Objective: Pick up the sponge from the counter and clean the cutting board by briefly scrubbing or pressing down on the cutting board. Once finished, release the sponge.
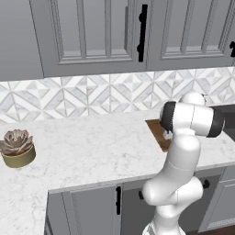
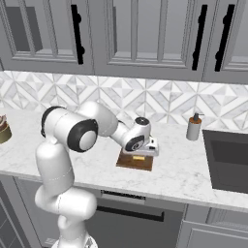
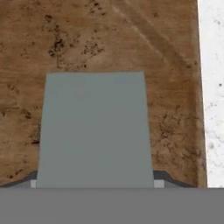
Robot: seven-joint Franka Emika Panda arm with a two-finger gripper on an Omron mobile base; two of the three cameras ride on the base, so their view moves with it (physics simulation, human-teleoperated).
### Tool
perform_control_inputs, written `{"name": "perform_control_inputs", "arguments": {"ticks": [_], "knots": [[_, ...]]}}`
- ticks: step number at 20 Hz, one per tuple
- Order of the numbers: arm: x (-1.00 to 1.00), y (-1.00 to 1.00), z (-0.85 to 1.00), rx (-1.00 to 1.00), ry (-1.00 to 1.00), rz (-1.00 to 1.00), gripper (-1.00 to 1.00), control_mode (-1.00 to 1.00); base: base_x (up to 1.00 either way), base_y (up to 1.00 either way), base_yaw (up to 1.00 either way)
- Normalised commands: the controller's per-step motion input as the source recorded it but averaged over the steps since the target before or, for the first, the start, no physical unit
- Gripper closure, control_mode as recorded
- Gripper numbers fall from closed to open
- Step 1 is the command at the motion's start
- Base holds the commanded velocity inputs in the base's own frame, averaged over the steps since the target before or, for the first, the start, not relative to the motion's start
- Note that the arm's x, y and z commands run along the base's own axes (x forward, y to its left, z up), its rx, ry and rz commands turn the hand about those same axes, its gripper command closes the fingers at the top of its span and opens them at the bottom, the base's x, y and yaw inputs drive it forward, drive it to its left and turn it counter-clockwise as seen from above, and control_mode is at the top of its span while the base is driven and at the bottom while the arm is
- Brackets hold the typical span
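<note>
Tool (image 2: 140,156) fingers are clamped on the sponge (image 3: 95,129) — its grey-green top is seen between them in the hand view, with the cutting board (image 3: 87,39) directly beneath. Left to right, a potted succulent (image 1: 17,148), the board and a soap dispenser (image 2: 193,127) are found on the counter (image 1: 92,151) — the sponge appears pressed down on the board, presumably for scrubbing.

Reaches from lower left, arm (image 2: 97,128) bent low over the board (image 2: 135,162). Gripper (image 2: 141,156) pressed down onto the sponge (image 2: 139,157), only a yellow edge visible under the hand; fingers hidden, grip not readable. Board lies on the counter (image 2: 179,174). Soap bottle (image 2: 193,127) stands upright near the dark sink (image 2: 227,162). Plant pot (image 2: 4,130) at the far left edge.
</note>
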Motion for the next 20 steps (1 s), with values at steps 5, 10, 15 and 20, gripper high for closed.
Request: {"name": "perform_control_inputs", "arguments": {"ticks": [5,10,15,20], "knots": [[0.27,0.0,-0.61,0.0,-0.06,0.0,1.0,-1.0,0.0,0.0,0.0],[-0.09,0.0,-0.29,0.0,0.02,0.0,1.0,-1.0,0.0,0.0,0.0],[-0.43,0.0,0.0,0.0,0.15,0.0,1.0,-1.0,0.0,0.0,0.0],[-0.2,0.08,0.0,0.0,0.06,0.0,1.0,-1.0,0.0,0.0,0.0]]}}
